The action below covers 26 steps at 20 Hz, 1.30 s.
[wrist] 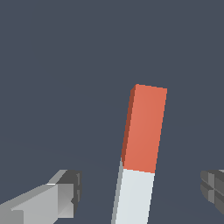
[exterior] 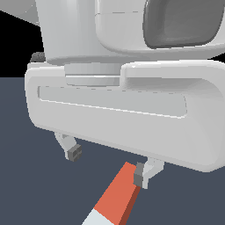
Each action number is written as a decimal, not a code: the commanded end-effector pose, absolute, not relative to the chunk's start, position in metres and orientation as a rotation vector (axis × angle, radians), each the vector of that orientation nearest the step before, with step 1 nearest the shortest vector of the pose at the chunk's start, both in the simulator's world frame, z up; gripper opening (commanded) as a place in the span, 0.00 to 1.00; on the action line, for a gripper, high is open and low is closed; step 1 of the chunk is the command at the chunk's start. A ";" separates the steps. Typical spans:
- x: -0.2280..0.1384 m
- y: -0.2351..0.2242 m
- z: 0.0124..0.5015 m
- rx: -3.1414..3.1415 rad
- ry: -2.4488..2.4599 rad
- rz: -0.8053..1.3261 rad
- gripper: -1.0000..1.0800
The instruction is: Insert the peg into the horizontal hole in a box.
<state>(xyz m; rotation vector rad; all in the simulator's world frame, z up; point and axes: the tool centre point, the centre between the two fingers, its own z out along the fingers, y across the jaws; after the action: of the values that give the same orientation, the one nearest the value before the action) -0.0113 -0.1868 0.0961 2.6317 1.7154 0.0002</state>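
The peg (exterior: 115,200) lies flat on the dark floor, its red-orange half toward the gripper and its pale grey-white half running out of frame at the bottom of the exterior view. In the wrist view the peg (wrist: 142,148) lies between the two fingertips, nearer neither pad, with both fingers apart from it. My gripper (exterior: 107,165) is open and hangs just above the floor, with one fingertip (exterior: 74,152) to the exterior view's left and the other fingertip (exterior: 141,174) beside the peg's red end. The box and its hole are out of view.
The large white gripper body (exterior: 123,114) fills most of the exterior view and hides what lies behind it. Dark grey floor (wrist: 65,65) surrounds the peg.
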 end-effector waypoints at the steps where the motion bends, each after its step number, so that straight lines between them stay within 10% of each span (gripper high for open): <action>1: -0.021 -0.217 0.084 2.686 1.627 0.000 0.96; 26: -0.037 -0.252 0.018 2.752 1.516 0.000 0.96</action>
<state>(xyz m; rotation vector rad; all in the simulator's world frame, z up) -0.0377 -0.2520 0.0199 2.7528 1.5170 -0.0025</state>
